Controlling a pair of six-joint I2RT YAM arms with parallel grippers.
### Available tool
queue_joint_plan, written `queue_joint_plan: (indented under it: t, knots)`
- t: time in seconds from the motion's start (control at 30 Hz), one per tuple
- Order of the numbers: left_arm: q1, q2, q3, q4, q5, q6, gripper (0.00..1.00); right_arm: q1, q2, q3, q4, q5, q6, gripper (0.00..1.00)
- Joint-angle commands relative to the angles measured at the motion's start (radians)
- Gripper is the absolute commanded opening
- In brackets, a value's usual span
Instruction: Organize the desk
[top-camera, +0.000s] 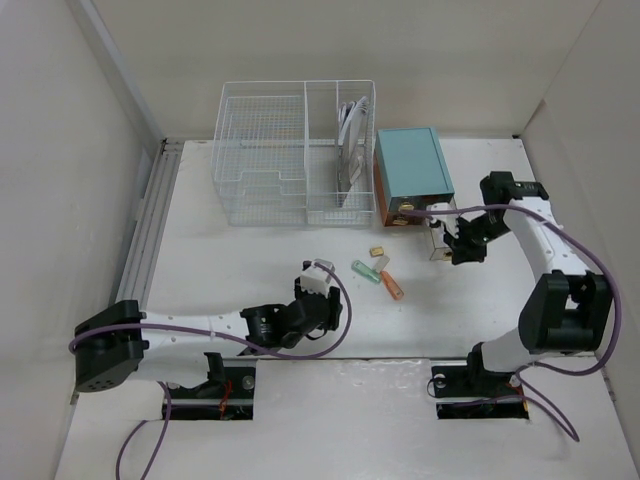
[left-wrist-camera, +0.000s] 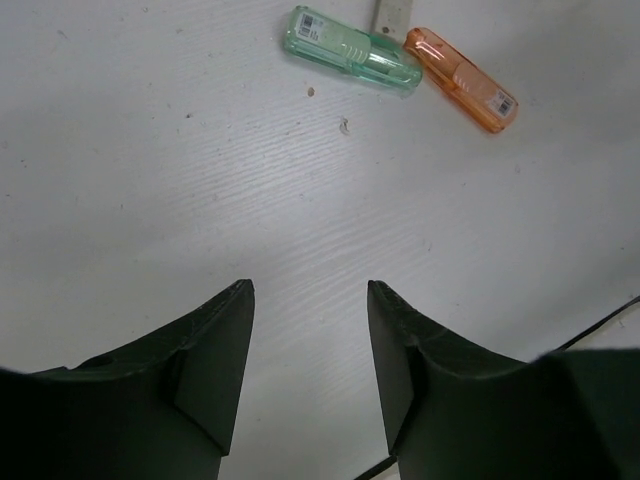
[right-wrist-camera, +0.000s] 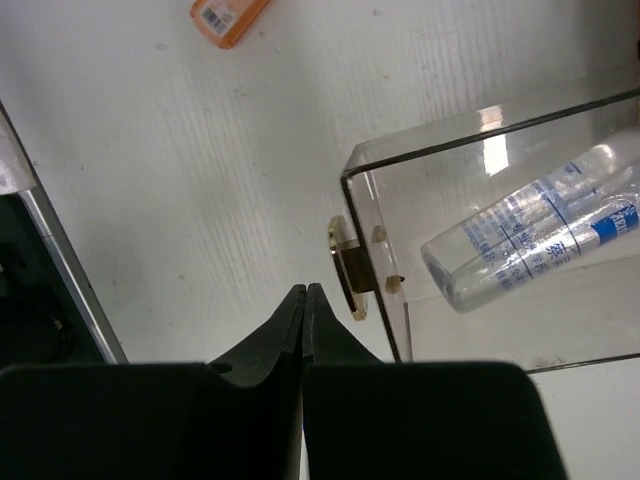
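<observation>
- Working the clear drawer (right-wrist-camera: 375, 215): right gripper (right-wrist-camera: 303, 292) clamped flat, empty, brass knob (right-wrist-camera: 350, 268) at one o'clock.
- Left gripper (left-wrist-camera: 310, 290) half-parted, empty; I'd next reach green case (left-wrist-camera: 350, 50), twelve o'clock.

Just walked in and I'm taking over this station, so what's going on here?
Two robot arms are tidying the desk. The right gripper, fingers shut, sits beside the brass knob of a clear drawer in front of the teal box; a printed tube lies inside. The left gripper, fingers open and empty, hovers short of a green item and an orange item lying loose.
</observation>
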Motion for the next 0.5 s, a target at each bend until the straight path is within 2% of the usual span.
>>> queue_joint_plan:
  t: [0.0, 0.07, 0.1, 0.17, 0.27, 0.47]
  knots:
    - [0.001, 0.001, 0.045, 0.043, -0.001, 0.011, 0.49, -0.006, 0.019, -0.004, 0.088, 0.008, 0.043, 0.0]
    - [0.001, 0.001, 0.045, 0.043, -0.001, 0.011, 0.59, 0.004, 0.045, 0.006, 0.145, 0.019, 0.106, 0.0]
    - [0.001, 0.001, 0.045, 0.043, 0.008, 0.011, 0.71, 0.005, 0.065, 0.015, 0.195, 0.03, 0.126, 0.0]
    - [0.001, 0.001, 0.054, 0.043, 0.008, 0.0, 0.78, 0.005, 0.085, 0.028, 0.237, 0.039, 0.178, 0.0]
    - [0.001, 0.001, 0.054, 0.055, 0.028, 0.0, 0.83, 0.014, 0.126, 0.067, 0.338, 0.039, 0.243, 0.0]
    - [0.001, 0.001, 0.065, 0.074, 0.037, 0.0, 0.83, 0.057, 0.183, 0.11, 0.455, 0.048, 0.333, 0.0]
